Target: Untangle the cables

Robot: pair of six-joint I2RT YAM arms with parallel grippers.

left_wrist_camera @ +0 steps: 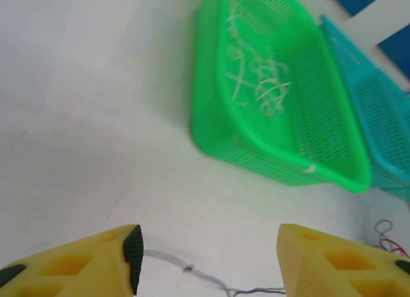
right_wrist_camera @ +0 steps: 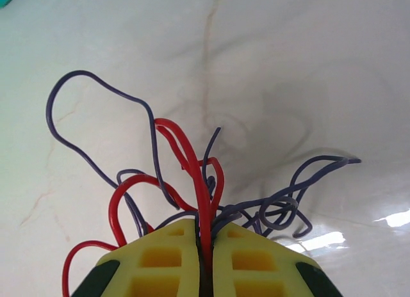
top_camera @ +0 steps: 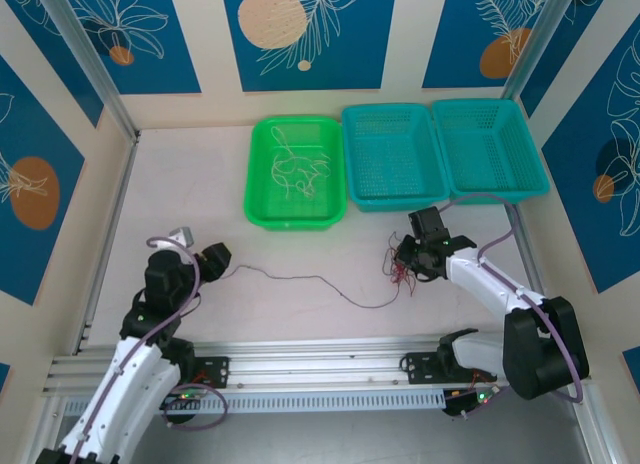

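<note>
Clamping a bundle of thin red and dark-blue wires (right_wrist_camera: 192,175), the right gripper (right_wrist_camera: 205,239) has its yellow fingers (right_wrist_camera: 160,262) pressed together. A red strand runs straight down into the seam between them, and loops of red and blue fan out above the fingertips over the pale table top (top_camera: 190,184).

From above, that bundle (top_camera: 398,274) and the right gripper (top_camera: 408,264) sit in front of the green plastic mesh basket (top_camera: 297,222), off its near right corner and apart from it. Inside the green basket lies a loose heap of thin white wires (top_camera: 295,169). Two teal plastic mesh baskets (top_camera: 395,154) stand in a row just to the right of the green one, the first right against it.

The left gripper (top_camera: 215,259) is in front of the green basket's near left corner, well above the table. In its wrist view the left gripper (left_wrist_camera: 208,252) stands wide, holding nothing.

A long thin dark wire (left_wrist_camera: 186,268) lies on the table, in view between the spread fingers and running up beside the left finger's black pad in the picture; whether it touches cannot be told. Seen from above, this wire (top_camera: 300,279) trails across the table in front of the green basket's near wall, from the left gripper towards the bundle.
</note>
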